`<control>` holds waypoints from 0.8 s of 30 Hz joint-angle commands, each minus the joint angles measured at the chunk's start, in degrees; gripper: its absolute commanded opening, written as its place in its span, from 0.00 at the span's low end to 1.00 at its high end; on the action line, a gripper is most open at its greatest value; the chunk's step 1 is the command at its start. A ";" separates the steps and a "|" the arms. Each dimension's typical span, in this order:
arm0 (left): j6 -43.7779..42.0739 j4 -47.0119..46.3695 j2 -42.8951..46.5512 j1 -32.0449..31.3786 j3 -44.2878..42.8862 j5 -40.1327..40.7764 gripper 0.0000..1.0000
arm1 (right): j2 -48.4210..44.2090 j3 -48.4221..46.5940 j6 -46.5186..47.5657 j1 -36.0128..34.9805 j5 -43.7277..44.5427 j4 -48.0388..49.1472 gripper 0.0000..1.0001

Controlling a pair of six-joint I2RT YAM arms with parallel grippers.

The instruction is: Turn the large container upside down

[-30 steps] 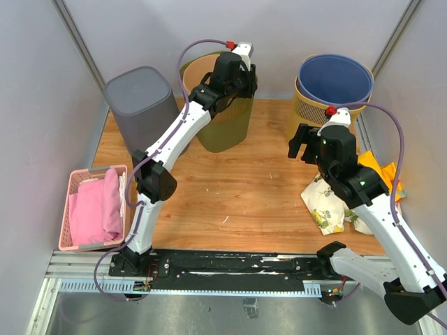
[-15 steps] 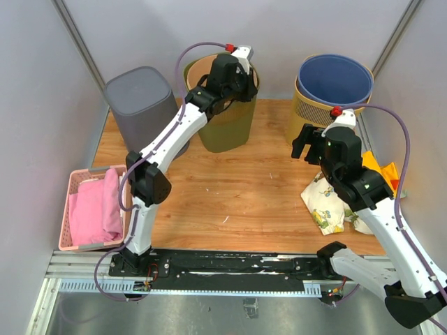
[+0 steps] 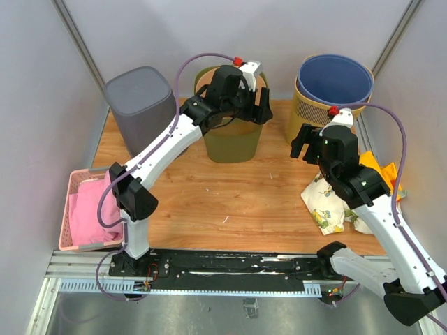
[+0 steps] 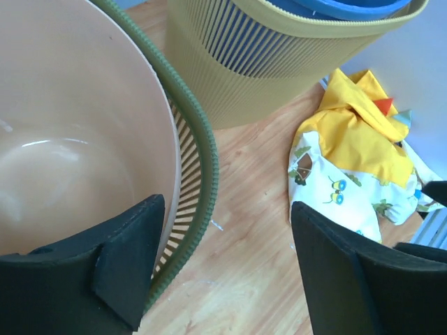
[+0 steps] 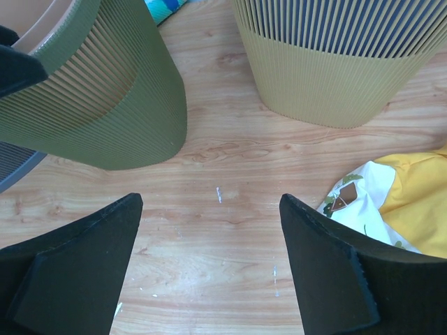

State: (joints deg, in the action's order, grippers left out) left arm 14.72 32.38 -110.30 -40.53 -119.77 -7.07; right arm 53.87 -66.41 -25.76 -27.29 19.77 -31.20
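You've got 5 bins: grey bin [image 3: 140, 101], olive bin [image 3: 234, 143] upright at back-centre w/ peach bin nested inside, yellow bin [image 3: 311, 115] w/ blue bin [image 3: 335, 78] nested inside. 1 pink basket [image 3: 65, 222]. Wood table [image 3: 230, 195], grey walls [image 3: 42, 84]. The left wrist cam shows it: left gripper [image 4: 227, 209] spread wide, straddling the olive bin's rim, nothing clamped. Right gripper [image 5: 209, 202] released over bare wood.

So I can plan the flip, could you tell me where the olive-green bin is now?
In the top view, the olive-green bin stands back-centre, between the grey bin and the yellow basket.
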 commanded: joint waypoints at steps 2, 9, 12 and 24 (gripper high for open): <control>-0.84 1.03 1.69 -0.55 -2.75 3.93 0.77 | 0.19 -1.47 -1.23 1.01 0.84 0.25 0.81; -6.38 -2.07 1.03 -0.95 -5.55 12.04 0.60 | -0.87 -1.22 -1.32 1.06 0.58 0.35 0.80; -8.05 1.59 -2.85 -0.95 -10.48 12.05 0.61 | -1.75 -0.98 -1.41 1.09 0.80 0.35 0.80; -7.51 3.16 -10.27 -0.95 -12.39 12.22 0.53 | -1.74 0.14 -2.39 1.09 0.08 0.35 0.79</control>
State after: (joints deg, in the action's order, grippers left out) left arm 7.84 34.81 -118.91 -41.04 -132.07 3.20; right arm 52.40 -66.41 -27.07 -27.22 19.62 -31.18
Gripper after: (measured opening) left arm 0.572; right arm 0.793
